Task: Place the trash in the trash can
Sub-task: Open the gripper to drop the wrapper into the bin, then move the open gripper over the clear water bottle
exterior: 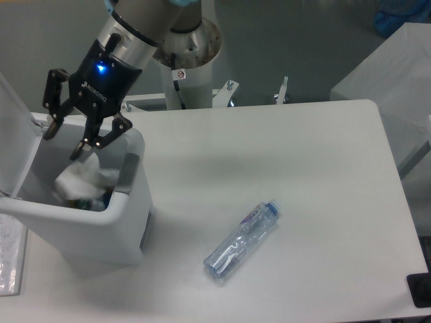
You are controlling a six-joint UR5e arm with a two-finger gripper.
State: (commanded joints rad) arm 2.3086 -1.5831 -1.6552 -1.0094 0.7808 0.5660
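Claw (64,140) spread open above bin (101,232) — wrapper (82,180) inside, bottle (241,239) outside.

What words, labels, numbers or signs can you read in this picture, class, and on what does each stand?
"ROBOTIQ": white lettering on the gripper body, only faintly legible.
Bottle label: purplish, print too blurred to read.
Round sticker on the robot base: too small to read.
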